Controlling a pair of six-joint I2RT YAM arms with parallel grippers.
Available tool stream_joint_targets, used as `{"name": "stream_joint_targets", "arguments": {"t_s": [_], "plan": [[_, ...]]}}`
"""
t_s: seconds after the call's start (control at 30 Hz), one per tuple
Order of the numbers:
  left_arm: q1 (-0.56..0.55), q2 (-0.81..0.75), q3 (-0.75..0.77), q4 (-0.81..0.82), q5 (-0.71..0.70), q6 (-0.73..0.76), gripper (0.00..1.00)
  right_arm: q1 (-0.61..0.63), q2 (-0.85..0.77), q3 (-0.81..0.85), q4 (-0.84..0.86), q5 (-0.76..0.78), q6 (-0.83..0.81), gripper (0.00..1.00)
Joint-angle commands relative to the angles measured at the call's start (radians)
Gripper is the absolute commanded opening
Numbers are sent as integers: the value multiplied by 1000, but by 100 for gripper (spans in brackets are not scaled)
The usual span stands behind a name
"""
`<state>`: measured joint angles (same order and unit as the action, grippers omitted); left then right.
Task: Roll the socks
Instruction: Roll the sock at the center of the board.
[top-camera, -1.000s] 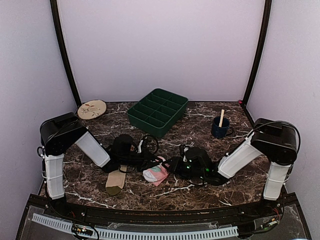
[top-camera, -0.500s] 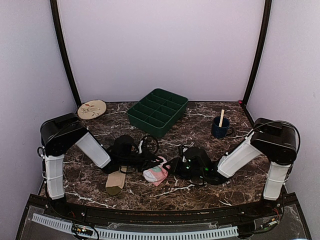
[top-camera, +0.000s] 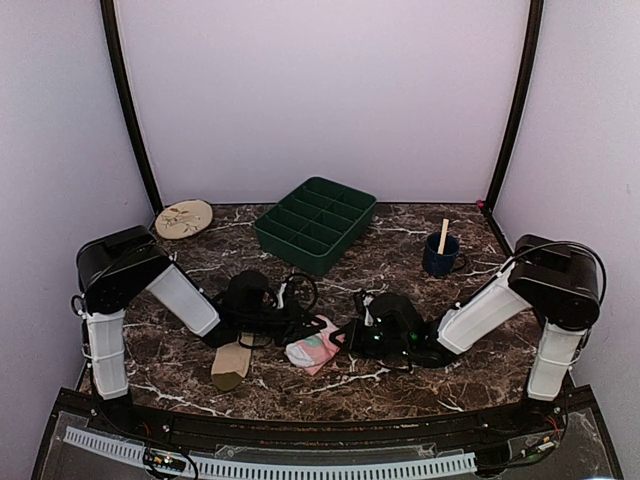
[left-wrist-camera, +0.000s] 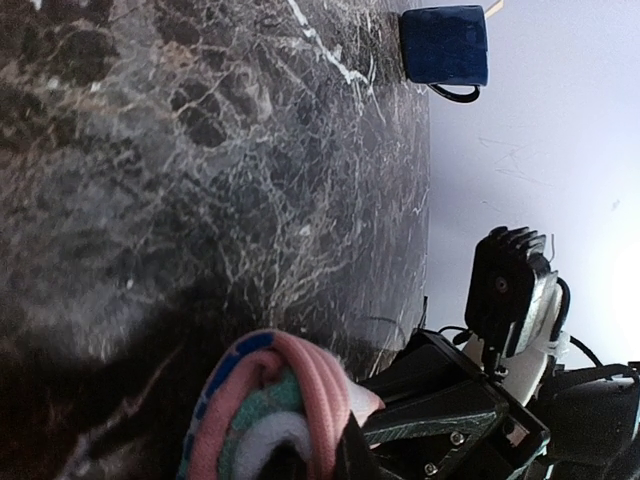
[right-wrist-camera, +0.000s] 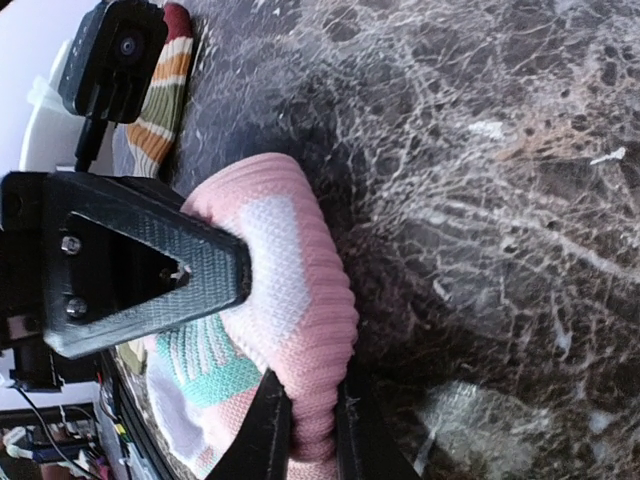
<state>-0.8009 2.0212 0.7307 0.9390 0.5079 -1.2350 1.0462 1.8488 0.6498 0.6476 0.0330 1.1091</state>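
A pink knitted sock with teal and white patches (top-camera: 313, 347) lies bunched on the dark marble-patterned surface (top-camera: 400, 385), near the middle and towards the near edge. Both arms reach in low to it, one from each side.

The right tool (top-camera: 342, 337) meets the sock from the right. In the right wrist view its two fingers (right-wrist-camera: 265, 440) stand close together with the thick pink edge of the sock between them, so it is clamped on the pink knitted sock.

The left tool (top-camera: 298, 322) meets the same sock from the left and far side, its jaws together. Its black ribbed finger (right-wrist-camera: 140, 270) presses against the white patch. It appears to pinch a fold of the fabric, though the contact is partly hidden. The two tools sit just beside each other at the sock.

A beige fabric sock with maroon, olive and orange stripes (top-camera: 232, 362) lies flat to the left of the pink one and apart from it, its olive toe towards the near edge.

At the far centre stands a dark green plastic tray with compartments (top-camera: 285, 243). A round beige disc (top-camera: 184, 218) lies at the far left. At the far right is a dark blue mug (top-camera: 438, 262) with a wooden stick (top-camera: 443, 236) standing in it.
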Motion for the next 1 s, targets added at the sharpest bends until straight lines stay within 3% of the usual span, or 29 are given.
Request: {"name": "stream_joint_targets", "arguments": {"t_s": [0.0,0.2,0.33,0.73,0.97], "plan": [[0,-131,-34,-337,15,85,15,5,-28,5,-192,19,-140,0],[32,-276,28,-678,-19,184,29,21,-60,43,-293,90,-285,0],[33,-306,96,-850,-10,223,32,62,-71,76,-353,169,-377,0],[38,-358,275,-1103,58,203,35,248,-88,117,-425,499,-603,0],[72,-328,347,-1151,156,220,45,334,-79,108,-407,646,-696,0]]}}
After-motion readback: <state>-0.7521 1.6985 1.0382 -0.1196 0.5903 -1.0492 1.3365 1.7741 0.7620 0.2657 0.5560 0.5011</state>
